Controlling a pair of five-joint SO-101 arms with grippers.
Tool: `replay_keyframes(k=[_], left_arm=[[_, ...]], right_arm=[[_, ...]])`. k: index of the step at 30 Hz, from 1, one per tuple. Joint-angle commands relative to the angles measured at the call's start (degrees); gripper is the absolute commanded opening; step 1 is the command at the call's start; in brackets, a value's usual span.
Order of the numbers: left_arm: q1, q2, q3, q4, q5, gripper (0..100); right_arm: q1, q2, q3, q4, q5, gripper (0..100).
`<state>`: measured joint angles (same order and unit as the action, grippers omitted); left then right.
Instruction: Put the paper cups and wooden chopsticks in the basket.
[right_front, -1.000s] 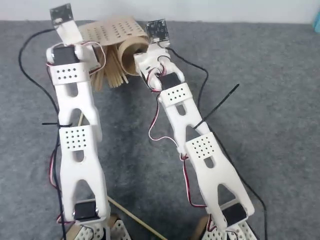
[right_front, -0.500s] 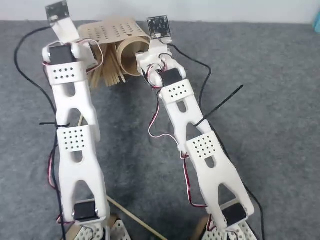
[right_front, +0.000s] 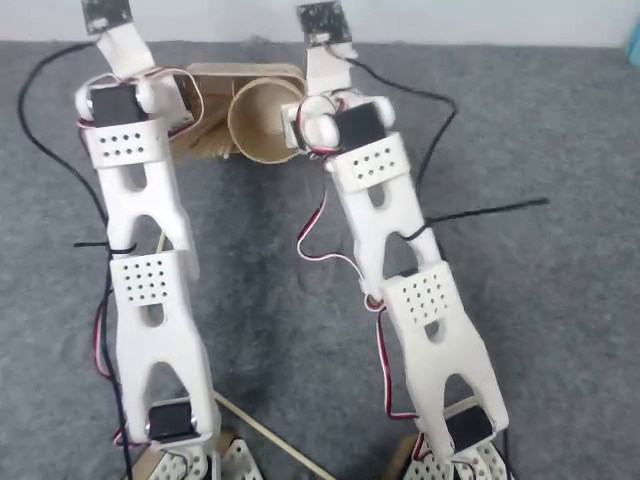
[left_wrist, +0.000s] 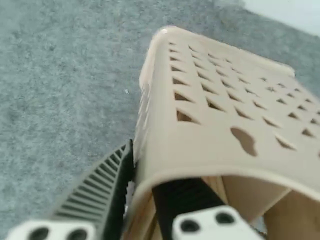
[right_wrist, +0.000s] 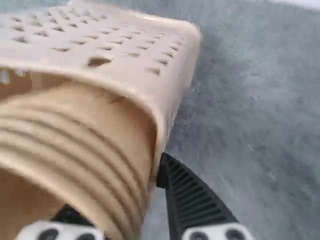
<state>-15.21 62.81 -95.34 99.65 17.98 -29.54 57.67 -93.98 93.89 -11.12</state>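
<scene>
Both loads, paper cups and wooden chopsticks, are being contained by the tipped basket in high view. Left wrist view: basket wall is being clenched by left gripper. Right wrist view: paper cups are being pinched against it by right gripper. Next, likely: careful righting without spillage.

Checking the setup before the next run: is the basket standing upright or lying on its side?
On its side: the basket has its mouth pointing sideways, paper cups poking out.
</scene>
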Motion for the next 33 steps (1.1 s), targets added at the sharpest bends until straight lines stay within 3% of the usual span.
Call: replay_keyframes(k=[1,11,21,29,33], left_arm=[[-1.6,-6.1,-0.4,1.2,-0.5,1],[-0.1,-6.1,3.0,1.3,-0.5,1],[-0.1,-6.1,6.0,1.1,-0.2,1],[-0.2,-6.1,6.0,1.1,-0.2,1],[-0.3,-6.1,6.0,1.1,-0.2,1]], right_arm=[[1.3,-9.5,-2.2,6.0,0.1,0.6],[1.0,-6.2,-2.0,1.1,2.1,0.6],[2.0,-18.5,-0.9,9.5,0.6,0.6],[7.1,-36.7,28.5,9.1,-0.3,0.6],[8.8,-46.5,44.3,9.1,3.2,0.6]])
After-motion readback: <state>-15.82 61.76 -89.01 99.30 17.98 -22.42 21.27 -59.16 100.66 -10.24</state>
